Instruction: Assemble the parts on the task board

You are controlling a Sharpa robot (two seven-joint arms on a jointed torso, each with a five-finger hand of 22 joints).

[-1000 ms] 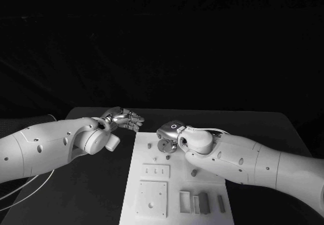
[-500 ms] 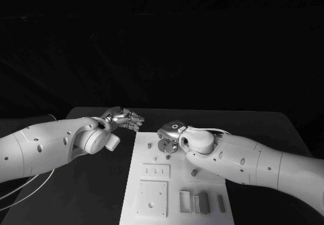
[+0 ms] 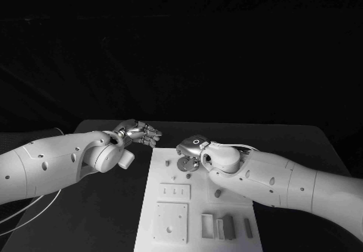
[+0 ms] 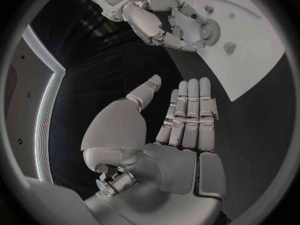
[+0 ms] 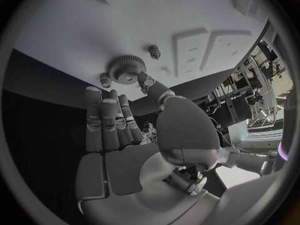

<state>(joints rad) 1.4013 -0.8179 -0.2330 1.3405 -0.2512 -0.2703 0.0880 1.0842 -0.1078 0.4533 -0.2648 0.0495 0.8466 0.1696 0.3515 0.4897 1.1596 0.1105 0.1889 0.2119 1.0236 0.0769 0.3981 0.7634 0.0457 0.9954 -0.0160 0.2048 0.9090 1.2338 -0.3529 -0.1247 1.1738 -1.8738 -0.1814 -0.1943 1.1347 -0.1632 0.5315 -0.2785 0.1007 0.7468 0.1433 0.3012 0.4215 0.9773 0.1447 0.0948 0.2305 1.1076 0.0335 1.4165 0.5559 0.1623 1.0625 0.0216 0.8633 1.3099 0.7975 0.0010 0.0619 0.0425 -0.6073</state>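
Board: we see the white board lying lengthwise in the middle of the dark worktop, running from the near edge toward the two hands.
Near end: closest to us we find a square block with holes, and just beside it a row of narrow upright bars.
Middle: farther along we see a smaller plate with slots and, near it, a small peg beside the right arm.
Far end: we see a round gear on the board, with small pegs just beside it; in the right wrist view the gear shows a toothed rim.
Right hand: our right hand hangs over the far end of the board, above the gear. In the right wrist view its fingers lie straight and side by side, and the thumb tip comes close to the gear; we cannot tell whether it touches. It holds nothing.
Left hand: our left hand sits off the board's far left corner, over the worktop. In the left wrist view its fingers lie straight and together, the thumb out to the side, holding nothing.
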